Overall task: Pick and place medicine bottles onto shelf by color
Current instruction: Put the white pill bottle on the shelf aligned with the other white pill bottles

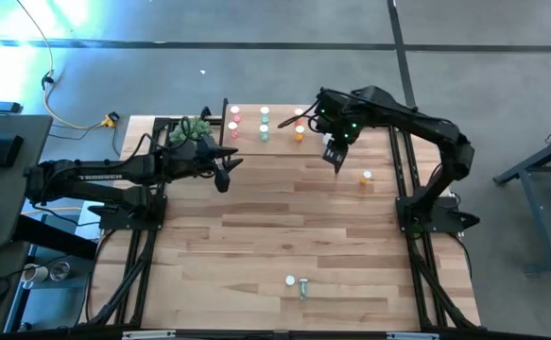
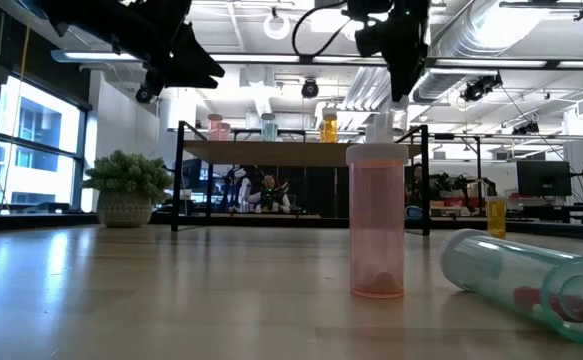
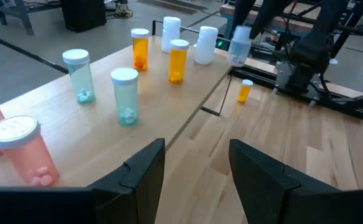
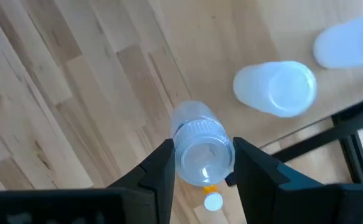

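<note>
**Clear bottle held above the shelf edge**

Across slatted wooden tabletop (image 1: 256, 236) — low light-wood shelf on black legs (image 3: 187, 93) carrying pink, green, orange and white-capped medicine bottles (image 3: 125, 96). Right gripper (image 4: 200, 168) hovering by shelf's end, pinching clear cylindrical bottle (image 4: 201, 152) by its sides. Left gripper (image 3: 197, 165) hanging before shelf, fingers spread, holding nothing. Lying on tabletop — green bottle (image 2: 526, 285), beside standing pink bottle (image 2: 376, 225).

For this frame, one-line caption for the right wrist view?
Right gripper holds a clear bottle above the shelf edge.
</note>
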`<action>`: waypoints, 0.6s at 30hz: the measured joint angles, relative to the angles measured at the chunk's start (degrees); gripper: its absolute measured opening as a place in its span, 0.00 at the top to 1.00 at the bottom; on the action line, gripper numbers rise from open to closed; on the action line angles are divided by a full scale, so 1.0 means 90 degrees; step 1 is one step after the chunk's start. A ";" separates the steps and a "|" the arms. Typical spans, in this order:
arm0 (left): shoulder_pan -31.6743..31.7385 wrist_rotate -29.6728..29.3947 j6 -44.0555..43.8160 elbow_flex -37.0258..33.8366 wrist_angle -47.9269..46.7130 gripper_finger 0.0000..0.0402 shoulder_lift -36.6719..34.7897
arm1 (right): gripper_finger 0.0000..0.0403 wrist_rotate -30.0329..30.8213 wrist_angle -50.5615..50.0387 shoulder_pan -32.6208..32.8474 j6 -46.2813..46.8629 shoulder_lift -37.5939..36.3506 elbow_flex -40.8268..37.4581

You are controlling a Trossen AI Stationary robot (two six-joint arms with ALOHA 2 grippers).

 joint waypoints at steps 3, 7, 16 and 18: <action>0.0006 0.0001 0.0001 0.0000 0.0000 0.58 0.0000 | 0.70 0.0002 0.0000 -0.0003 -0.0011 0.0139 0.0002; 0.0004 0.0004 -0.0001 0.0000 0.0002 0.58 0.0000 | 0.70 0.0330 -0.0002 -0.0003 -0.0056 0.0234 0.0002; 0.0004 0.0006 -0.0001 0.0000 0.0002 0.58 0.0000 | 0.70 0.0364 0.0056 -0.0141 -0.0128 0.0259 0.0001; 0.0004 0.0006 -0.0001 0.0000 0.0002 0.58 0.0000 | 0.70 0.0364 0.0138 -0.0177 -0.0128 0.0259 0.0002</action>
